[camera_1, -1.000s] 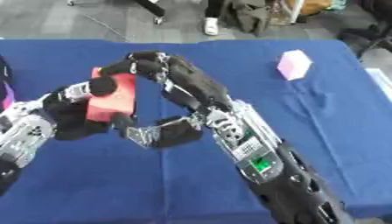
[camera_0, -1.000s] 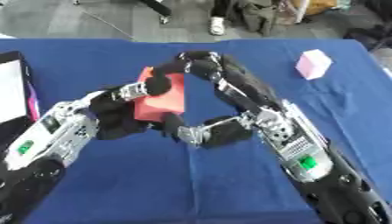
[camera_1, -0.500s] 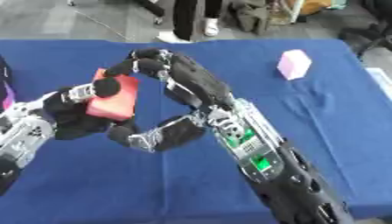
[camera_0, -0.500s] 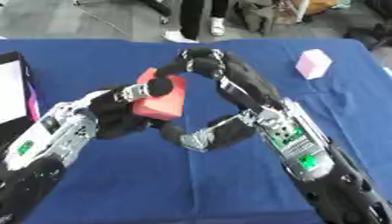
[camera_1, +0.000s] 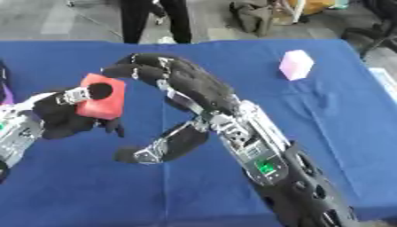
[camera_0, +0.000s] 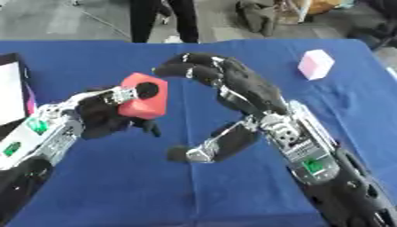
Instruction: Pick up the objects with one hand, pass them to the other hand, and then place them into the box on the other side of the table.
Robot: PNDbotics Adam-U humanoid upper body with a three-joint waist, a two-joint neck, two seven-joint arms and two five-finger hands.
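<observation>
A blue cloth covers the tabletop under me, and beyond its far edge lies grey floor with a person's dark legs and some dark bags. At the left edge of the tabletop shows part of a black-rimmed box with a white inside.

Half a second ago my right hand lay against the red foam cube; now a gap of blue cloth shows between them, and the cube sits in my left hand alone, raised above the cloth left of centre. My left fingers are wrapped round the cube, one dark tip pressed on its front face. My right fingers are curled over, holding nothing, the thumb hanging low.

I count one red cube, and one pale pink block resting far right on the cloth, well apart from both hands.
</observation>
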